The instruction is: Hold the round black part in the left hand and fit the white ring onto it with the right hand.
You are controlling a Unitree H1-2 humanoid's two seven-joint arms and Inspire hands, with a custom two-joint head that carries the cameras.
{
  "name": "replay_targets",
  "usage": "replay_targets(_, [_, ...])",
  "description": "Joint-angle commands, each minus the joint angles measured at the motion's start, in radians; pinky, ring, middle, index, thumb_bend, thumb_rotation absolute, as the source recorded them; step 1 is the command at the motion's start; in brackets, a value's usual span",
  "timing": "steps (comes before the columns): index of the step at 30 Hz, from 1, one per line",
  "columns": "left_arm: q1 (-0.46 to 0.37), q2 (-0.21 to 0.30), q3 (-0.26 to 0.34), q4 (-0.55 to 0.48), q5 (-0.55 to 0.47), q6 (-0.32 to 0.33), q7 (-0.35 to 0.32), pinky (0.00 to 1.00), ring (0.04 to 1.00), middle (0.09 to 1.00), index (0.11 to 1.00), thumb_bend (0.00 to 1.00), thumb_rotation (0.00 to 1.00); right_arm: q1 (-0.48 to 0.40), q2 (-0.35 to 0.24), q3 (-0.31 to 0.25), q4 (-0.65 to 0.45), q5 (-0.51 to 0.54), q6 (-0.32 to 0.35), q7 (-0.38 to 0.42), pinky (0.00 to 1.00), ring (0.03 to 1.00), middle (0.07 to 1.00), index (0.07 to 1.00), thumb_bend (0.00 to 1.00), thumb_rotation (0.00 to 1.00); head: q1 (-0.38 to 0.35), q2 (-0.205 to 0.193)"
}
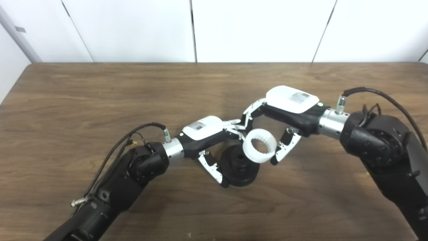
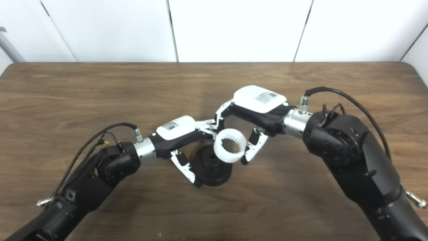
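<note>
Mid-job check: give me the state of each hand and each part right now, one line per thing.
left hand: shut on the round black part, steadying it.
round black part: upright on the table, hub facing up, ring not yet seated.
right hand: shut on the white ring.
white ring: held tilted, just above the black part's hub, partly overlapping it.

The worktop (image 1: 100,100) is brown wood grain with a dull sheen. The white ring (image 1: 259,146) looks like matt plastic, ribbed inside; the round black part (image 1: 239,167) is matt.
</note>
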Motion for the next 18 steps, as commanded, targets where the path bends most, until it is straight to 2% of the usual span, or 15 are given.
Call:
replay_targets(1, [0.028, 0.016, -0.027, 0.021, 0.054, 0.055, -0.059, 0.88, 0.986, 0.910, 0.488, 0.52, 0.08, -0.030, -0.008, -0.023, -0.045, 0.003, 0.006, -0.021, 0.71, 0.798, 0.772, 0.479, 0.52, 0.14, 0.002, 0.003])
replay_targets(9, [0.025, 0.013, -0.024, 0.020, 0.064, 0.066, -0.047, 0.89, 0.971, 0.911, 0.489, 0.52, 0.08, -0.016, 0.002, -0.010, -0.037, 0.001, 0.000, -0.021, 0.72, 0.805, 0.775, 0.481, 0.52, 0.14, 0.011, 0.008])
replay_targets(13, [0.026, 0.008, -0.022, 0.022, 0.065, 0.065, -0.045, 0.87, 0.965, 0.902, 0.489, 0.52, 0.08, -0.015, 0.020, 0.000, -0.023, -0.002, 0.004, -0.026, 0.74, 0.808, 0.777, 0.481, 0.52, 0.14, 0.013, 0.009])
replay_targets(18, [0.023, 0.007, -0.023, 0.017, 0.068, 0.074, -0.058, 0.89, 0.975, 0.910, 0.489, 0.52, 0.08, -0.023, 0.050, 0.012, -0.011, -0.016, 0.003, -0.028, 0.73, 0.803, 0.774, 0.481, 0.52, 0.14, 0.014, 0.009])
